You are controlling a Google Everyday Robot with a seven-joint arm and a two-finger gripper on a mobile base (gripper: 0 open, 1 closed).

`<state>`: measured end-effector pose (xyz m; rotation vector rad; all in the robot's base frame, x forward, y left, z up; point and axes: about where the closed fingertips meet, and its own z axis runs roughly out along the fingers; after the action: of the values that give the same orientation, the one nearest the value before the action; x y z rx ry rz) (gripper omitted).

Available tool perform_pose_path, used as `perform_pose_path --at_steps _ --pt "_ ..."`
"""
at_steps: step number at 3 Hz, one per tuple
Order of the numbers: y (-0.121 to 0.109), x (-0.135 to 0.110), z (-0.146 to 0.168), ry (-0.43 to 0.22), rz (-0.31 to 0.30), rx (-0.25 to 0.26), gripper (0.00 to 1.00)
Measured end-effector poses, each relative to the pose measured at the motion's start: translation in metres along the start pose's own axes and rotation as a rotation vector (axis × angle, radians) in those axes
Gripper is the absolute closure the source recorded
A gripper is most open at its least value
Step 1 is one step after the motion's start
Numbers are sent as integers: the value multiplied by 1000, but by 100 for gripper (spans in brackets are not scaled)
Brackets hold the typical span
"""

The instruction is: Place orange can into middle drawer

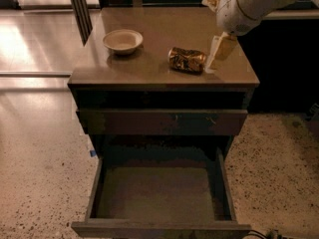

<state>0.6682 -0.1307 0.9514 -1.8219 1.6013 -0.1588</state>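
The orange can lies on its side on the cabinet top, right of centre. My gripper hangs just right of the can, its fingertips well above the top surface and close to the can's right end. It is open and holds nothing. The middle drawer is pulled out below, a shallow dark tray with a bare floor.
A pale round bowl sits on the cabinet top to the left of the can. A closed drawer front with small light marks sits above the open drawer. Speckled floor surrounds the cabinet.
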Motion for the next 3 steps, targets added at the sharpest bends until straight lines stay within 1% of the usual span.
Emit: perform_pose_path --at_steps 1,2,3 --pt "9 -7 32 -24 4 -62 0" --pt "9 -7 32 -24 4 -62 0" --pt "5 -8 40 -7 -4 -80 0"
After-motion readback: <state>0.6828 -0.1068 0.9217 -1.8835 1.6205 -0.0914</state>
